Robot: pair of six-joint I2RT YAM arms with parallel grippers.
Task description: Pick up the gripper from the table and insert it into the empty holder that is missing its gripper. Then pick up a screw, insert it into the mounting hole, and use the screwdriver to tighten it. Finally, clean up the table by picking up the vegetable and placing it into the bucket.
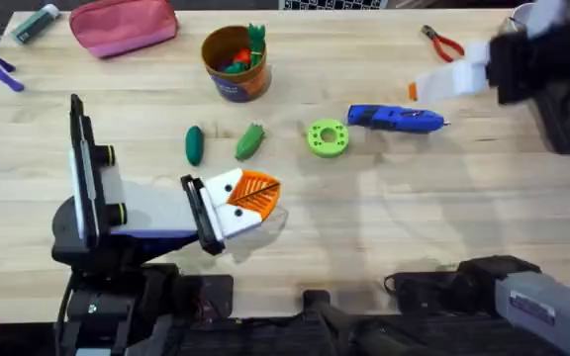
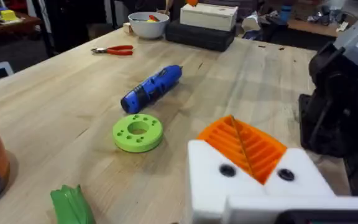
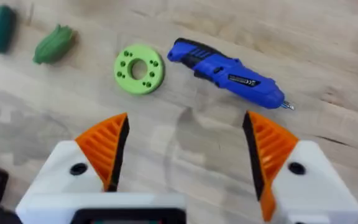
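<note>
Wooden table (image 1: 384,227), left gripper (image 1: 250,203) low over its front, orange pads pressed together on nothing, right gripper (image 3: 185,155) spread wide above the blue screwdriver (image 1: 396,119), bucket (image 1: 234,64) at the back holding vegetables, green disc (image 1: 327,137) beside the screwdriver, two green vegetables (image 1: 249,141) left of the disc.

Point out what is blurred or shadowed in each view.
Overhead: the right gripper at upper right is smeared with blur, and soft arm shadows lie on the table. Left wrist: the green disc and screwdriver look fairly sharp, the room behind soft. Right wrist: a faint shadow falls on the wood between its orange pads.
</note>
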